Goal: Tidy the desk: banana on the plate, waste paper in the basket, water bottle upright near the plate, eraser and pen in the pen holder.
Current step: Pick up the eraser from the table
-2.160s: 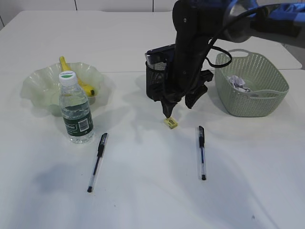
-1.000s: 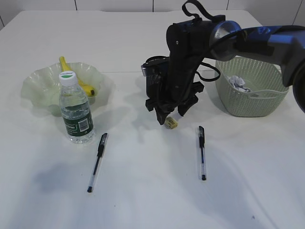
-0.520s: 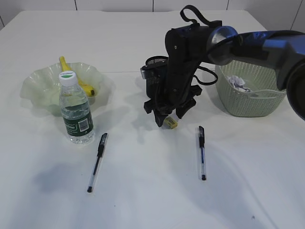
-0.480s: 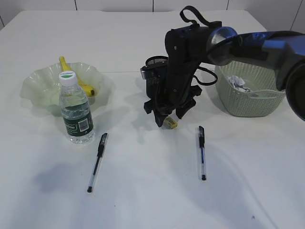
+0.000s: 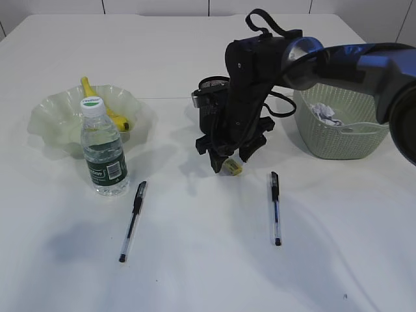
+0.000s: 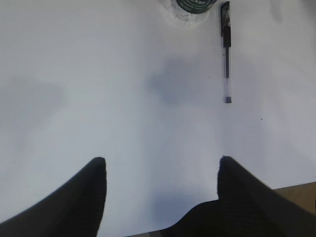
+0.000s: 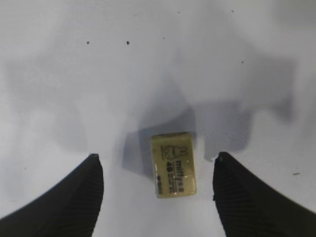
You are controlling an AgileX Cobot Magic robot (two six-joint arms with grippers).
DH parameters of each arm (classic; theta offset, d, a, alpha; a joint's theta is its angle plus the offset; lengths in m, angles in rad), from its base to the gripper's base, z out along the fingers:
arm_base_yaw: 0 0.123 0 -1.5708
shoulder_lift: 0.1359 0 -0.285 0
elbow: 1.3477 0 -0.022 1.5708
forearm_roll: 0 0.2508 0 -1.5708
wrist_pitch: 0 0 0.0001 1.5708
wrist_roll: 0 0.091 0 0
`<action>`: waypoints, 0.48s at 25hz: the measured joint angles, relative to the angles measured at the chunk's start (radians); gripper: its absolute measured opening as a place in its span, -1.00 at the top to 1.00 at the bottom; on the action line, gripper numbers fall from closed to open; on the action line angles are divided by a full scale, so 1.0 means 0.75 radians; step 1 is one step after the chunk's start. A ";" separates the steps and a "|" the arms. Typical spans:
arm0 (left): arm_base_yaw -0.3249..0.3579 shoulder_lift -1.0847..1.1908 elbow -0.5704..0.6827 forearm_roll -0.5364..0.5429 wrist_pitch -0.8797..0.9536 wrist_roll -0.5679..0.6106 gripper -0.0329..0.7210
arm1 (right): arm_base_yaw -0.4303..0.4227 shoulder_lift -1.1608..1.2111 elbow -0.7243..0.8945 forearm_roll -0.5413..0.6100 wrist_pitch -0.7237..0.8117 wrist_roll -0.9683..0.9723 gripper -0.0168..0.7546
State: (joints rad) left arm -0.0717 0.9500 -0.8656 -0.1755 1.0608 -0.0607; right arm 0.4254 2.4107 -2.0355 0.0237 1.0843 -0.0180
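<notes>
Lying flat on the white table (image 5: 208, 273), the eraser (image 7: 173, 164) is a small cream-yellow block with printed marks on its top face, and it sits between the two dark fingers of the right end effector (image 7: 157, 190) without touching either. In the exterior view the eraser (image 5: 233, 168) peeks out just below that end effector (image 5: 229, 156), which stands low over it with its jaws spread wide and nothing held.

Directly behind the eraser stands the pen holder (image 5: 211, 104), a black mesh cup, mostly covered by the black right arm that reaches down in front of it. To the right of the arm sits the basket (image 5: 354, 140), pale green plastic with a woven pattern of holes, and crumpled waste paper (image 5: 324, 112) rests inside it. One pen (image 5: 275, 208), clear-barrelled with a black cap and grip, lies on the table just right of the eraser and a little nearer the camera. A second pen (image 5: 132, 221) of the same kind lies well to the left.

Near that second pen the water bottle (image 5: 103, 148) stands upright, clear plastic with a green label and a white cap, just in front of the plate (image 5: 49, 120). The plate is translucent pale green with a wavy rim, and the yellow banana (image 5: 107, 112) lies in it.

The left end effector (image 6: 160, 170) hangs over bare table with its dark fingers wide apart and empty; the left wrist view shows the second pen and the bottle's base at its upper edge.
</notes>
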 joint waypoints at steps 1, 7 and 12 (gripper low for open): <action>0.000 0.000 0.000 0.000 0.000 0.000 -0.40 | -0.003 0.000 0.000 0.006 0.000 0.002 -0.38; 0.000 0.000 0.000 0.000 0.000 0.000 -0.40 | -0.027 0.000 -0.001 0.037 0.000 0.002 -0.38; 0.000 0.000 0.000 -0.006 -0.006 0.000 -0.40 | -0.031 0.000 -0.001 0.046 0.000 0.002 -0.38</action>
State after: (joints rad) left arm -0.0717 0.9500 -0.8656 -0.1797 1.0561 -0.0607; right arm 0.4024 2.4107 -2.0362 0.0580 1.0843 -0.0163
